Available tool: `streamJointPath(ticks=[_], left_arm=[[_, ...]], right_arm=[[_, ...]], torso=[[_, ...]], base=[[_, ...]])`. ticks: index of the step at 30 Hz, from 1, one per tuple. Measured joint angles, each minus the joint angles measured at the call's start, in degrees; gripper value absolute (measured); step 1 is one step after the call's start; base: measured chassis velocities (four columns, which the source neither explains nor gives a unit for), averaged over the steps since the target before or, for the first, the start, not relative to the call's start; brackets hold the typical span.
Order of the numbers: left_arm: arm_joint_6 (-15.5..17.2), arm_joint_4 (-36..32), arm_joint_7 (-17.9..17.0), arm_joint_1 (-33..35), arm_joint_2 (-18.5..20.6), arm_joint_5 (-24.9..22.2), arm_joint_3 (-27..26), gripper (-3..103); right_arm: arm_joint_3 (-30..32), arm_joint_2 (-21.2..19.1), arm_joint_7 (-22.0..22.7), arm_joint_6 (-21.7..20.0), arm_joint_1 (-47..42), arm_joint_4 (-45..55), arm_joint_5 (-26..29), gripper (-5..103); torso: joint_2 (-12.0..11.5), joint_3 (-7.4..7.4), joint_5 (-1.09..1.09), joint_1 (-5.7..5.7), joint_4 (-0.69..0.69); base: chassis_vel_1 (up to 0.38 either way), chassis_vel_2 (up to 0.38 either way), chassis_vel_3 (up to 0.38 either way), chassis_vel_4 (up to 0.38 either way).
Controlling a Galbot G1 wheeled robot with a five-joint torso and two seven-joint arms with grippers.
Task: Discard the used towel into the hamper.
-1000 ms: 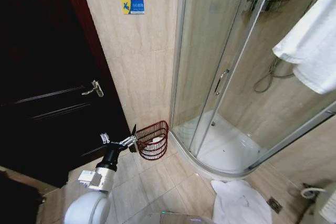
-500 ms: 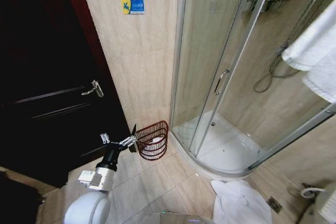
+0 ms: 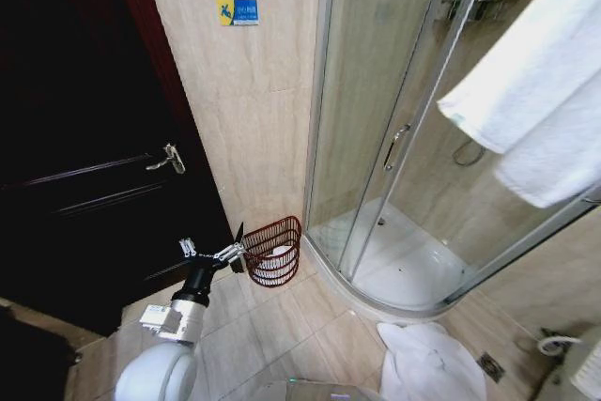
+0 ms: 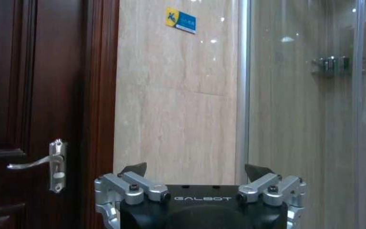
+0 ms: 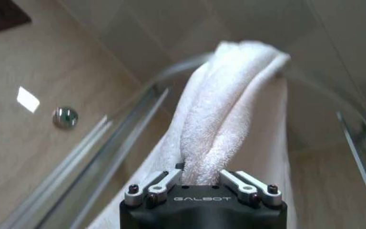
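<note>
**Towel in my right gripper, hamper down by the shower**

So my right gripper (image 5: 202, 183) is clamped on the white towel (image 5: 224, 114), pinching a thick bunched fold of terry cloth between the fingers. From my head view the towel (image 3: 535, 100) hangs up high at the right side, draped in front of the glass shower enclosure (image 3: 413, 138), well above the floor.

The hamper (image 3: 274, 251) is that little reddish-brown wire basket sitting on the tiled floor (image 3: 282, 335), tucked against the beige wall right at the corner where the shower's curved base meets it. Something white lies inside it, can't tell what exactly. It's well apart from the towel I'm holding.

My left gripper (image 3: 212, 253) is held low, just beside the hamper's rim on the door side, fingers spread open with nothing in them. From the left wrist camera, the left gripper (image 4: 196, 172) points at the wall between the dark wooden door (image 4: 36, 114) with its silver handle (image 4: 43, 164) and the shower frame, with a small blue and yellow sticker (image 4: 180, 20) up high.

Another white towel (image 3: 427, 363) lies crumpled on the floor near the shower's base.
</note>
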Motion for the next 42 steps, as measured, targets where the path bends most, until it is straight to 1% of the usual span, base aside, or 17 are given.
streamJointPath(ticks=[3, 4, 7, 8, 12, 13, 14, 15, 16, 19, 20, 24, 25, 29, 35, 37, 42], left_arm=[[0.0, 0.0, 0.0, 0.0, 0.01, 0.0, 0.0, 100], [0.0, 0.0, 0.0, 0.0, 0.01, 0.0, 0.0, 100], [0.0, 0.0, 0.0, 0.0, 0.0, 0.0, 0.0, 100], [0.0, 0.0, 0.0, 0.0, 0.0, 0.0, 0.0, 100], [0.0, 0.0, 0.0, 0.0, -0.01, 0.0, 0.0, 100], [0.0, 0.0, 0.0, 0.0, -0.01, 0.0, 0.0, 100], [0.0, 0.0, 0.0, 0.0, 0.0, 0.0, 0.0, 100], [0.0, 0.0, 0.0, 0.0, -0.01, 0.0, 0.0, 100], [0.0, 0.0, 0.0, 0.0, -0.01, 0.0, 0.0, 100], [0.0, 0.0, 0.0, 0.0, 0.0, 0.0, 0.0, 100], [0.0, 0.0, 0.0, 0.0, 0.0, 0.0, 0.0, 100], [0.0, 0.0, 0.0, 0.0, 0.0, 0.0, 0.0, 100], [0.0, 0.0, 0.0, 0.0, 0.0, 0.0, 0.0, 100], [0.0, 0.0, 0.0, 0.0, 0.0, 0.0, 0.0, 100], [0.0, 0.0, 0.0, 0.0, 0.0, 0.0, 0.0, 100], [0.0, 0.0, 0.0, 0.0, 0.0, 0.0, 0.0, 100], [0.0, 0.0, 0.0, 0.0, 0.0, 0.0, 0.0, 100]], right_arm=[[4.89, 3.8, -0.13, 1.05, -7.81, 2.23, -1.18, 11], [4.89, 3.8, -0.13, 1.05, -7.81, 2.23, -1.18, 11], [9.85, 7.5, -1.02, 2.68, -14.34, 4.21, -2.4, 11], [9.85, 7.5, -1.02, 2.68, -14.34, 4.21, -2.4, 11], [13.3, 11.92, -1.76, 4.49, -20.38, 6.26, -3.58, 11], [13.3, 11.92, -1.76, 4.49, -20.38, 6.26, -3.58, 11], [13.89, 13.33, -1.97, 4.83, -22.0, 6.9, -3.82, 11], [14.51, 15.87, -2.37, 5.49, -24.34, 7.84, -4.34, 11], [14.51, 15.87, -2.37, 5.49, -24.34, 7.84, -4.34, 11], [14.32, 21.91, -2.78, 7.8, -28.23, 9.89, -6.6, 11], [14.32, 21.91, -2.78, 7.8, -28.23, 9.89, -6.6, 11], [12.32, 28.05, -2.69, 10.89, -30.54, 11.08, -10.37, 11], [12.32, 28.05, -2.69, 10.89, -30.54, 11.08, -10.37, 11], [9.69, 32.96, -2.0, 15.16, -31.97, 11.7, -14.14, 11], [8.64, 35.69, -1.14, 18.65, -33.01, 12.36, -15.97, 11], [8.33, 36.66, -0.53, 20.75, -33.03, 12.19, -16.73, 11], [6.69, 39.18, -0.81, 23.5, -34.63, 11.97, -18.92, 11]], torso=[[0.0, 0.0, 0.02, 0.0, -0.01], [0.0, 0.0, 0.02, 0.0, -0.01], [0.0, 0.0, -0.02, 0.0, -0.01], [0.0, 0.0, -0.02, 0.0, -0.01], [0.0, 0.0, -0.04, 0.0, -0.01], [0.0, 0.0, -0.04, 0.0, -0.01], [0.0, 0.0, -0.02, 0.0, -0.01], [0.0, 0.0, 0.01, 0.0, -0.01], [0.0, 0.0, 0.01, 0.0, -0.01], [0.0, 0.0, -0.02, 0.0, -0.01], [0.0, 0.0, -0.02, 0.0, -0.01], [0.0, 0.0, 0.0, 0.0, -0.01], [0.0, 0.0, 0.0, 0.0, -0.01], [0.0, 0.0, 0.01, 0.0, -0.01], [0.0, 0.01, 0.01, 0.0, -0.01], [-0.01, 0.01, 0.01, 0.01, -0.01], [-0.01, 0.0, -0.01, 0.0, -0.01]], base=[[0.0, 0.0, 0.0, 0.0], [0.0, 0.0, 0.0, 0.0], [0.0, 0.0, 0.0, 0.0], [0.0, 0.0, 0.0, 0.0], [0.0, 0.0, 0.0, 0.0], [0.0, 0.0, 0.0, 0.0], [0.0, 0.0, 0.0, 0.0], [0.0, 0.0, 0.0, 0.0], [0.0, 0.0, 0.0, 0.0], [0.0, 0.0, 0.0, 0.0], [0.0, 0.0, 0.0, 0.0], [0.0, 0.0, 0.0, 0.0], [0.0, 0.0, 0.0, 0.0], [0.0, 0.0, 0.0, 0.0], [0.0, 0.0, 0.0, 0.0], [0.0, 0.0, 0.0, 0.0], [0.0, 0.0, 0.0, 0.0]])
